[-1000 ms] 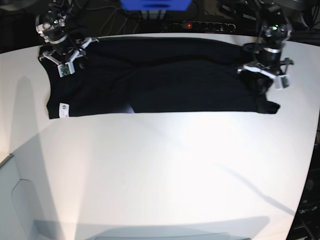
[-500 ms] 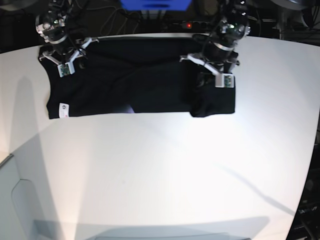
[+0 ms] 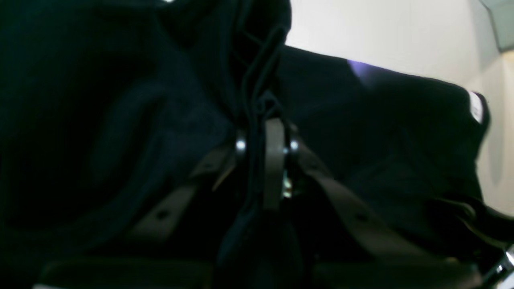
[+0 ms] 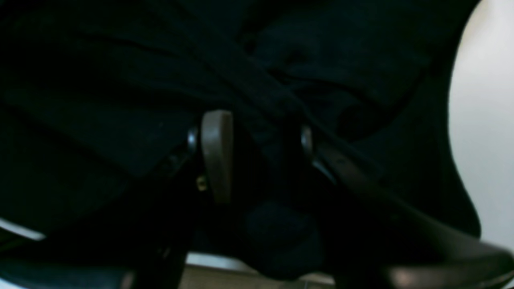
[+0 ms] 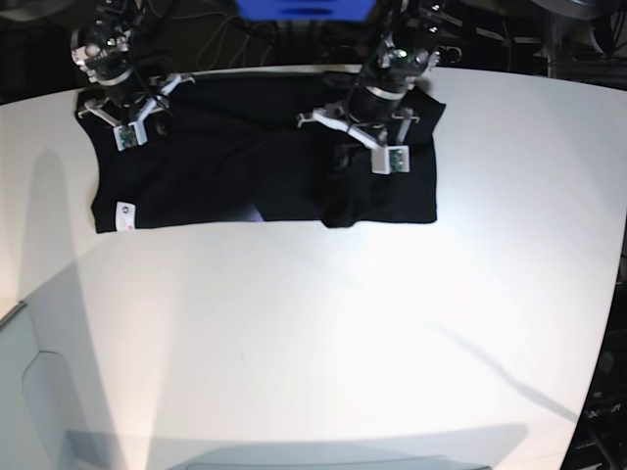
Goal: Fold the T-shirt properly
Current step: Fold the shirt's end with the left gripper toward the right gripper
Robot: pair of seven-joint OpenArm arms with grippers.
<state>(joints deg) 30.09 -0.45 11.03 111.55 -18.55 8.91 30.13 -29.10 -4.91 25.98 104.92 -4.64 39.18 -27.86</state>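
The near part of the white table [image 5: 313, 343] lay bare. Beyond it, along the far edge, the T-shirt [image 5: 206, 166] stretched as a long black band. Its white tag [image 5: 124, 214] sat at the near-left corner, and a small purple patch [image 5: 254, 213] showed at the near hem.

A second before, the band had reached much further right, with the left gripper [image 5: 364, 157] at that far-right end. By this moment that gripper had travelled left to about the middle of the band, carrying the right end with it. That end now lay doubled over the middle, with a fold edge on the right and a lump of cloth sagging at the near edge beneath the gripper. In the left wrist view its fingers [image 3: 274, 160] stood pressed together with a bunched ridge of black fabric rising from between them, so it was clamped on the T-shirt.

At the far left, the right gripper [image 5: 124, 116] had not moved in that second. In its wrist view the fingers [image 4: 217, 154] stood a little apart with a fold of cloth running between them; whether they pinched it could not be told.

By my judgement, a crosswise fold was under way and roughly half carried across. The lump would want smoothing before release.
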